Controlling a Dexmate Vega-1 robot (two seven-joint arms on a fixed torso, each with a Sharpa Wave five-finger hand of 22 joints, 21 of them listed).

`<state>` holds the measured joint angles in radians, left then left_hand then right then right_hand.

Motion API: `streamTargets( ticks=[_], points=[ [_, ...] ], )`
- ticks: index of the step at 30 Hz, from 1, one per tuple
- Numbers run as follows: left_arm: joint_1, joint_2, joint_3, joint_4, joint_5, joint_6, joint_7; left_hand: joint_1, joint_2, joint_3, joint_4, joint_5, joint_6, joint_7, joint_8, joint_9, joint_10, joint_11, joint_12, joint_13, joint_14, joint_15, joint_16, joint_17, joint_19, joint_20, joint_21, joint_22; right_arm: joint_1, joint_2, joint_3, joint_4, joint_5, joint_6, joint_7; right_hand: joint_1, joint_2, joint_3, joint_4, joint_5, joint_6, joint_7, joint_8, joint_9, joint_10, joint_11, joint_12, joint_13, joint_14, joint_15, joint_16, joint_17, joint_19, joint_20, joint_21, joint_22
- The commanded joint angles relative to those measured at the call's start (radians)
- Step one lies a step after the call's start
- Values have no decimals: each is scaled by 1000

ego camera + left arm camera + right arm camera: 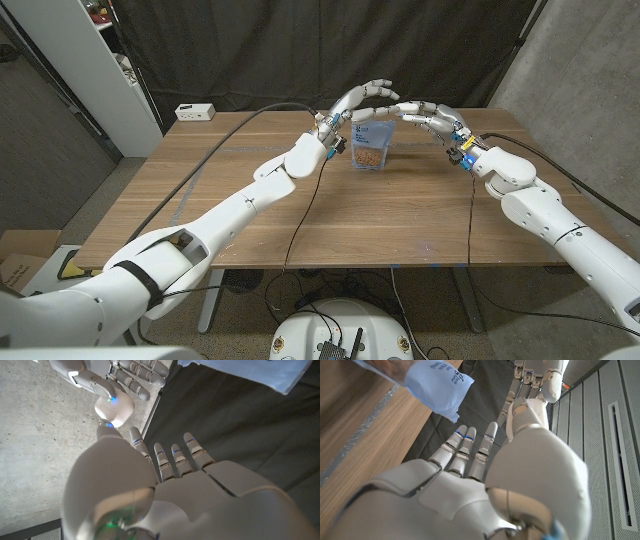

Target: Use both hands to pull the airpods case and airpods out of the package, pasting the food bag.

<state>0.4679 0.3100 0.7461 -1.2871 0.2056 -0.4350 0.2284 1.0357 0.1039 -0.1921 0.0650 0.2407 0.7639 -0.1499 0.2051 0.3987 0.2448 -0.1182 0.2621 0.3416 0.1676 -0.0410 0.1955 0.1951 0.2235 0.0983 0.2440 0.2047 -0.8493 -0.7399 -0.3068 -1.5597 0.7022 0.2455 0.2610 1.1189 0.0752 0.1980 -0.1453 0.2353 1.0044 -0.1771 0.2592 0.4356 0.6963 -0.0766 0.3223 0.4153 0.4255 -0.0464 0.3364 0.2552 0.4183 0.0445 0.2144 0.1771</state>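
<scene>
A light-blue food bag [370, 147] with brown contents stands upright on the wooden table [260, 225], at the far middle. My left hand [360, 100] hovers just above the bag's top from the left, fingers partly bent. From the right, my right hand [425, 113] reaches in over the bag, and the fingertips of both hands nearly meet above it. In the left wrist view my left hand [165, 475] holds nothing, with the bag's edge [250, 372] beyond it. The right wrist view shows my right hand [470, 460] holding a small white case beside the bag [430, 382]. I see the airpods case between my hands.
A small white box [196, 112] lies at the table's far left corner. A white cabinet [90, 70] stands to the left, and a black curtain hangs behind. Black cables [300, 215] trail from both wrists across the table. A cardboard box [20, 265] sits on the floor.
</scene>
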Motion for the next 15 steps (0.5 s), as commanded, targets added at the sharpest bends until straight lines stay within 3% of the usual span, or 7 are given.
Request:
streamTargets(
  ticks=[1,3,11,12,15],
  points=[
    [-30,-18,8,55,-5,-8,-11,35,26,19,-19,9,31,0,13,-1,-4,8,6,6,-4,-36,4,3,-3,14,-2,3,35,2,-9,23,11,-29,23,-14,3,3,8,5,119,122,39,0,0,5,-2,2,12,-116,-5,2,10,2,-2,-1],
    [-33,-20,10,59,-3,-2,-9,56,36,30,-30,12,65,3,24,-5,2,-8,9,8,0,-40,6,3,0,10,0,3,38,4,-10,28,11,-27,27,-15,1,3,8,6,125,123,40,-3,7,5,1,2,13,-116,-7,1,11,2,-3,-1],
    [-44,-21,20,68,-1,16,-17,69,47,42,-35,11,92,14,30,-10,2,-10,11,11,2,-41,9,5,1,12,1,4,48,11,-11,38,14,-21,39,-19,5,8,10,10,127,126,35,-11,7,6,1,4,16,-116,-12,1,13,2,-4,-1],
    [-44,-21,21,67,1,20,-16,76,61,51,-36,12,78,21,23,-12,-5,3,8,12,-1,-29,9,7,-4,23,0,4,50,12,-12,39,15,-21,41,-18,1,8,8,12,143,121,40,-14,12,6,3,4,18,-115,-14,-1,13,2,-4,-1],
    [-47,-20,24,67,4,29,-16,83,66,59,-39,12,79,23,23,-13,-7,15,8,13,-2,-26,9,8,-2,23,1,4,53,14,-13,40,17,-21,46,-19,-11,7,4,17,163,120,45,-19,25,3,8,6,25,-117,-16,-2,15,2,-5,-1]
  ],
)
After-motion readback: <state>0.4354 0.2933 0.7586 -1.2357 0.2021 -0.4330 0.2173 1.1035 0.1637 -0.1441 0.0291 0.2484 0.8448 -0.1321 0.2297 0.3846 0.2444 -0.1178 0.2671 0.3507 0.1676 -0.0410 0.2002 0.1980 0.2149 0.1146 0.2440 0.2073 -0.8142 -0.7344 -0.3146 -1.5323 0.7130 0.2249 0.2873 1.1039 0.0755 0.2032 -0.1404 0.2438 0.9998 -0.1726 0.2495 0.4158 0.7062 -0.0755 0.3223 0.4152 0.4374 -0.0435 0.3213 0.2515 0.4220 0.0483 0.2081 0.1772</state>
